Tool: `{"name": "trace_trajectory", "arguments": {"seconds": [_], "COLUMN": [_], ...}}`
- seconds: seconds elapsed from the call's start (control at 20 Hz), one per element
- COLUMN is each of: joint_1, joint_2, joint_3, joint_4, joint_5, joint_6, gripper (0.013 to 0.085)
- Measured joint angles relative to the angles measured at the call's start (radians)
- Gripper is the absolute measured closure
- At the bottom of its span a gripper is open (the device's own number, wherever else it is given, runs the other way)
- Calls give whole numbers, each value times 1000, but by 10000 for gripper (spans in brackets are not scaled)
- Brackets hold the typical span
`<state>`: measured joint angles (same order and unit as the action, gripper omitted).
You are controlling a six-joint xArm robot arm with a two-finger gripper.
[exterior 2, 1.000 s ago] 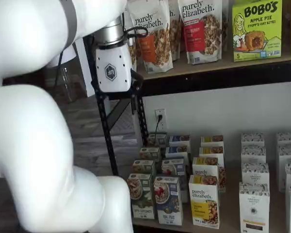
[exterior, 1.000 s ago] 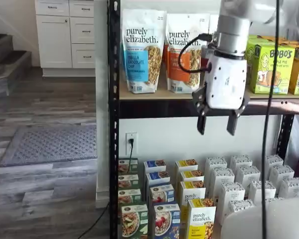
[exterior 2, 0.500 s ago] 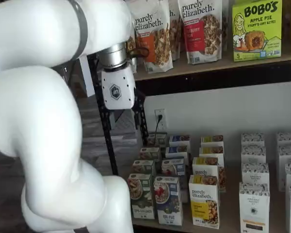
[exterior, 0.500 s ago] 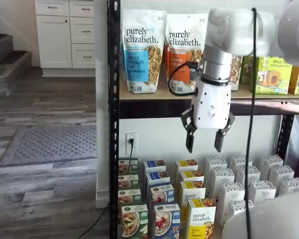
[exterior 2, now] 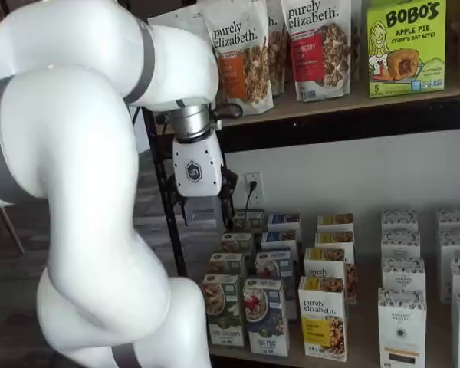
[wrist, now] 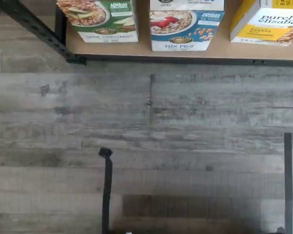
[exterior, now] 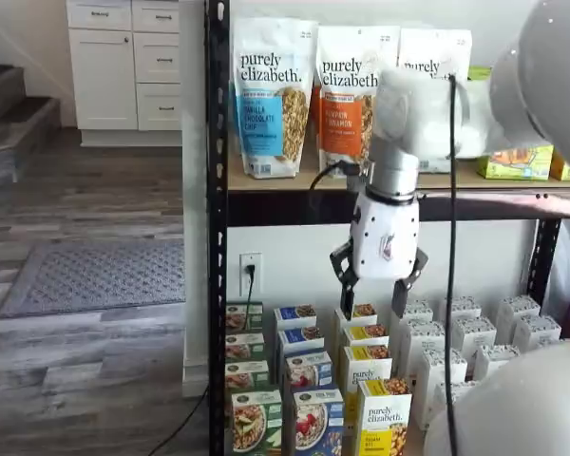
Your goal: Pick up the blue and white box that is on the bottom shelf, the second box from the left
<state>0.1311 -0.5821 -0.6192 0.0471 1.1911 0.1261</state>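
Shelf views catch the gripper (exterior: 371, 301), fingers apart, hanging out over the floor, higher than the blue and white box (exterior: 311, 422) fronting the bottom shelf (wrist: 200, 52); light, stiff carton, best pinched across its narrow sides.

We see the blue and white box (exterior 2: 265, 316) standing upright at the front edge of the bottom shelf (wrist: 195, 54), between green and yellow cartons.

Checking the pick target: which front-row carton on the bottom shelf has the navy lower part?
The blue and white box, between the green-and-white carton and yellow-and-white carton.
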Motion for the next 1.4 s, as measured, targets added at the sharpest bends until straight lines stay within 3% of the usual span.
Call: {"name": "trace_trajectory", "arguments": {"seconds": [0.85,1.4], "joint_1": [14,37], "joint_2": [293,459], "joint_3": [82,53], "joint_4": [8,108], "joint_5": [-382,-496], "joint_6": [-8,-67], "gripper": [130,130]}}
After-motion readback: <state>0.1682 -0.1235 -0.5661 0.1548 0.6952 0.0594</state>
